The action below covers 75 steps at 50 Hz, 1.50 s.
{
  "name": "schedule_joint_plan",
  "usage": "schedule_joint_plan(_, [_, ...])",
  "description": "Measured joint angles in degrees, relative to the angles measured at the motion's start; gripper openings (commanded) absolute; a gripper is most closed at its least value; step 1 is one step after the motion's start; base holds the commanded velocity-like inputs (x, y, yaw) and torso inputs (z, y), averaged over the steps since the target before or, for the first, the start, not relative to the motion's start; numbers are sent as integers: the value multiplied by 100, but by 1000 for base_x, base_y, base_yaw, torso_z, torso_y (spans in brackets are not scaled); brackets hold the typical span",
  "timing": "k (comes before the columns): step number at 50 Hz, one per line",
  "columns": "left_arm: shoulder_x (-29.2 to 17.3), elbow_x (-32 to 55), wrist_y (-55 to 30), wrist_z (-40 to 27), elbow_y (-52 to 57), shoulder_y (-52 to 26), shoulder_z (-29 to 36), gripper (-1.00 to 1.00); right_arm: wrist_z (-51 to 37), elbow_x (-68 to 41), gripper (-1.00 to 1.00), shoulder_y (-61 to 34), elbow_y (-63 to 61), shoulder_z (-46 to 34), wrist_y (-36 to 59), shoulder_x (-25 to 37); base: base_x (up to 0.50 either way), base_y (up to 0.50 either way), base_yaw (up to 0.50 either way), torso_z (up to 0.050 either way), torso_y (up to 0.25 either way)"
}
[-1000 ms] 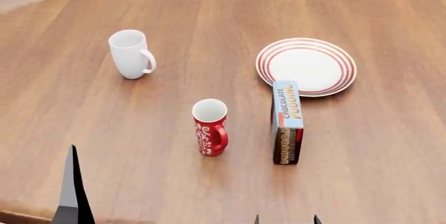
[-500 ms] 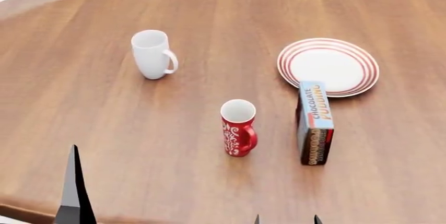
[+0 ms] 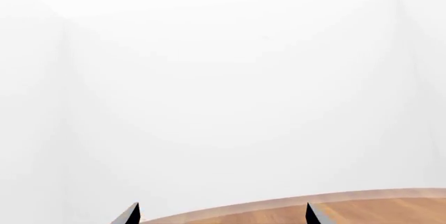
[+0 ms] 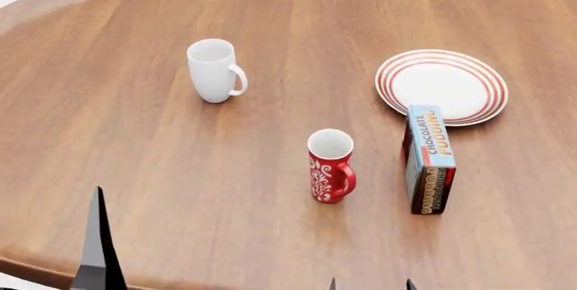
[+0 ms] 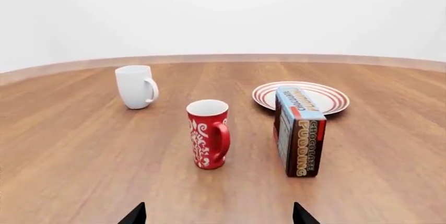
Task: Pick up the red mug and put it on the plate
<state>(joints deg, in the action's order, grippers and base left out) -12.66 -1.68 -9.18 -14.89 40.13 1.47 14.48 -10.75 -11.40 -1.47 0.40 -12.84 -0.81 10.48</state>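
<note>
Red with white swirling patterns, a white inside and a red handle, the tall narrow mug [image 4: 331, 165] is seen standing upright on the brown wooden surface [image 4: 180, 168], near the middle of the head view, with its handle turned toward the robot's right. It is untouched by either arm. In the right wrist view the red mug [image 5: 208, 133] is seen straight ahead of the right gripper [image 5: 219, 216], whose 2 dark tips are set wide apart with nothing between them; the jaws are released.

Just to the right of the red mug, and apart from it, a blue and brown chocolate pudding box [image 4: 428, 159] is stood on its long edge. Beyond the box lies the round white plate with concentric red rings [image 4: 442, 86], flat on the surface and bare; the far end of the box appears to overlap the plate's near rim, though contact cannot be confirmed. A plain white mug [image 4: 213, 70] is stood upright well to the left and farther back, its handle facing right.

The left gripper [image 3: 221, 215] is shown in the left wrist view by 2 dark tips held well apart and empty, so its jaws are released too, with only the surface's far edge and a white background ahead.
</note>
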Motion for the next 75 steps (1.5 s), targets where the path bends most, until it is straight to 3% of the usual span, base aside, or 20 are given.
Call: schedule_joint_plan(75, [-107, 70, -268, -245, 42, -265, 254, 100, -185, -203, 100, -47, 58, -161, -116, 143, 148, 0, 0, 0, 0])
